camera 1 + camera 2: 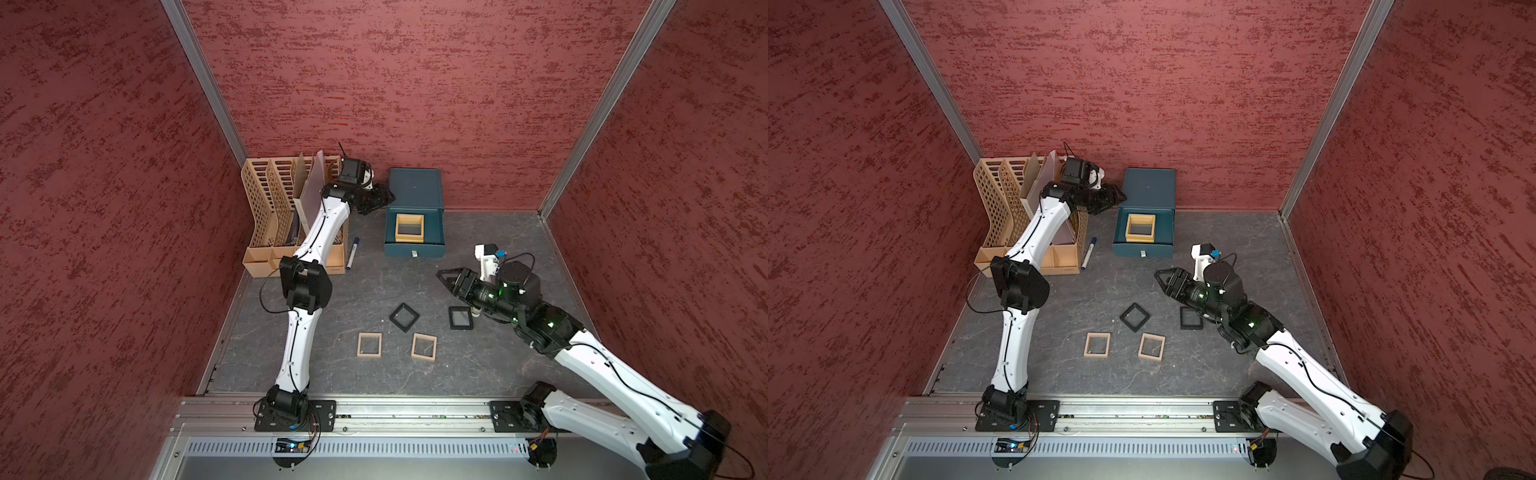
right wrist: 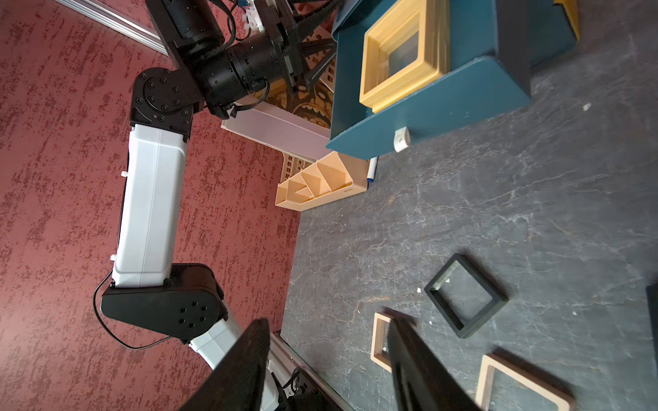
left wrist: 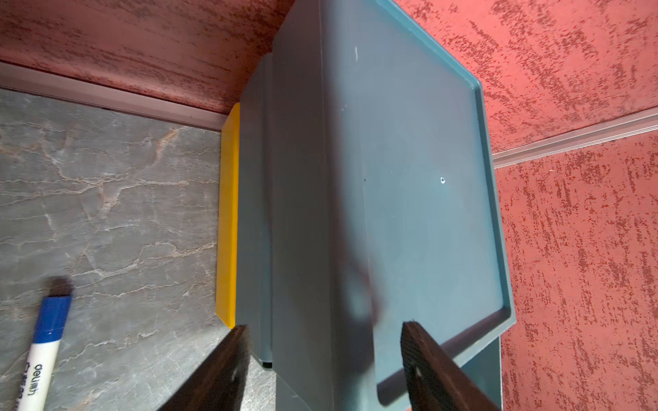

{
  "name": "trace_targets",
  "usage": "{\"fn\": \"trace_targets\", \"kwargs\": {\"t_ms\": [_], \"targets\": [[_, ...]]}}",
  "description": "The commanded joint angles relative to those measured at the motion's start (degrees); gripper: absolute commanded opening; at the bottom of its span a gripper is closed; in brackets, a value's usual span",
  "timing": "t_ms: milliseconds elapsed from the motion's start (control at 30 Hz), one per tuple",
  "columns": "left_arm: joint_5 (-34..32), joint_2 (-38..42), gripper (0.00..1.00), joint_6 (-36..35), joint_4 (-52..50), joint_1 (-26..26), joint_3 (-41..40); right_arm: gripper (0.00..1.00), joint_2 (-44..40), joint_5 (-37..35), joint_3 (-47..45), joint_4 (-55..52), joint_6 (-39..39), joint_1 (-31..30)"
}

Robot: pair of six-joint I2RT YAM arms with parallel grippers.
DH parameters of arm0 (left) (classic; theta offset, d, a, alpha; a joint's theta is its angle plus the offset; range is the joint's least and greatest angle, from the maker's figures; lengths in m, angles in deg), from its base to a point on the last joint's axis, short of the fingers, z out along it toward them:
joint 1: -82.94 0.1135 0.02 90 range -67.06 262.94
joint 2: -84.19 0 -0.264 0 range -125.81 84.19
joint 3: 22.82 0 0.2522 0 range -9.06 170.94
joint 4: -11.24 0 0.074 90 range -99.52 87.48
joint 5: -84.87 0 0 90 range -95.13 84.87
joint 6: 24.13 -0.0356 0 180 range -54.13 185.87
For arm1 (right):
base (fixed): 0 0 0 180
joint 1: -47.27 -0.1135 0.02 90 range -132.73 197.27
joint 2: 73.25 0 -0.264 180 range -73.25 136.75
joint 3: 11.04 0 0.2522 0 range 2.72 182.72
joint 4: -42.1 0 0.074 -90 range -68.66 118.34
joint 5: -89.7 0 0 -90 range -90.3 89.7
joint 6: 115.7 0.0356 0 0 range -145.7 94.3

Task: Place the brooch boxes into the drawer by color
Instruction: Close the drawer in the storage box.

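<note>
Nearest the rail, one pinkish-beige box [image 1: 369, 344] and the other pinkish-beige box [image 1: 424, 346] lie flat on the grey worktop [image 1: 498, 365], close together but not touching.

Just beyond are two black boxes; the cornerwise black box [image 1: 404, 317] sits clear, the square-on black box [image 1: 461, 318] lies just beside the right arm; all four are yet to be filed.

The right end effector [image 1: 446, 277] hovers btwn the black boxes and the chest; jaws approx. half apart, empty, w/ nothing btwn the fingers in its wrist view.

Farther back, the top drawer [image 1: 434, 232] of the teal chest [image 1: 415, 183] stands pulled out; the mustard boxes [image 1: 409, 227] lie inside, seemingly two stacked per the right wrist view.

The left end effector [image 1: 384, 200] sits at the chest's upper left corner; jaws spread wide, gripping nothing; whether a finger touches the chest can't be told.

Farthest left are the tan file rack [image 1: 274, 208] and the marker pen [image 1: 352, 254] on the worktop just beside it.

Handling, as a judgement: boxes prob. light, w/ stiff rims and a thin clear window, so pinch opposite outer rim edges, never the centre; they lie low and may skid on the smooth worktop, so jaws need to straddle the frame close to the surface before closing.
</note>
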Motion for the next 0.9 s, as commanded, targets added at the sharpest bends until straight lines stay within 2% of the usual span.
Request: {"fn": "trace_targets", "kwargs": {"t_ms": [0, 167, 400, 600, 733, 867], "targets": [[0.39, -1.58, 0.70, -0.75, 1.91, 0.37, 1.22, 0.59, 0.12, 1.55, -0.90, 3.19, 1.27, -0.52], [0.02, -2.56, 0.67, -0.71, 1.21, 0.50, 1.49, 0.59, 0.90, 1.56, -3.09, 6.80, 3.43, -0.52], [-0.61, -3.13, 0.62, -1.27, 0.19, 0.46, 0.46, 0.57, 8.95, 0.34, -3.33, 15.61, 7.71, -0.51], [-0.90, -2.32, 0.61, -1.27, 0.17, 0.37, -0.36, 0.56, 14.90, -3.26, -6.99, 31.76, 14.15, -0.52], [-1.04, -2.24, 0.61, -1.65, 0.11, 0.37, -0.36, 0.49, 21.25, -6.59, -10.06, 43.52, 21.15, -0.52], [-1.12, -2.25, 0.61, -1.91, -0.41, 0.28, -0.36, 0.47, 28.81, -9.73, -11.40, 56.26, 27.02, -0.45]]}}
